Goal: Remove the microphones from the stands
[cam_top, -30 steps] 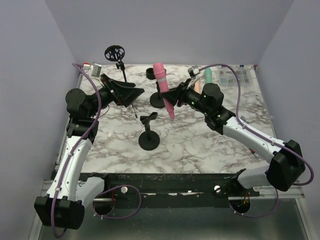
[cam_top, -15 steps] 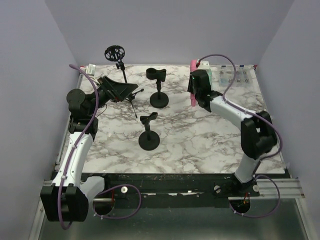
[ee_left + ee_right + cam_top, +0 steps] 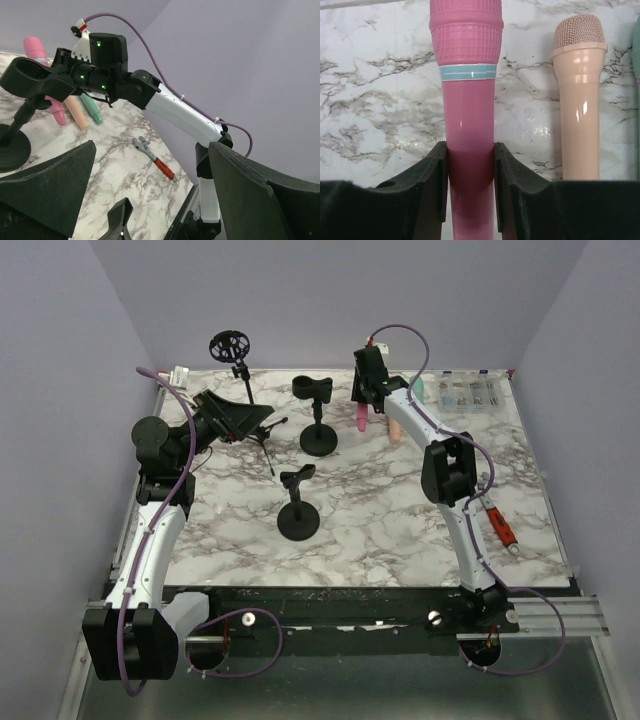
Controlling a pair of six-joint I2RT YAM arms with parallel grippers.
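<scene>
The pink microphone (image 3: 361, 418) is out of the stand and clamped between my right gripper's (image 3: 368, 382) fingers at the back of the table. In the right wrist view the gripper (image 3: 470, 150) holds its pink handle (image 3: 470, 105), head pointing away, low over the marble beside a peach microphone (image 3: 579, 100). The black stand (image 3: 318, 438) with its empty clip (image 3: 313, 388) stands just to the left. My left gripper (image 3: 240, 420) is wide open and empty, left of that stand. In its wrist view (image 3: 150, 150) the clip (image 3: 35, 80) shows empty.
A peach microphone (image 3: 393, 428) and a green one (image 3: 418, 390) lie at the back. A second black stand (image 3: 298, 508) stands mid-table, and a shock-mount stand (image 3: 230, 345) at the back left. A red-handled wrench (image 3: 500, 525) lies at the right. A clear box (image 3: 465, 392) sits at the back right.
My right arm has carried the pink microphone from beside the stand to the back of the table, next to the peach microphone. The left arm has hardly moved.
</scene>
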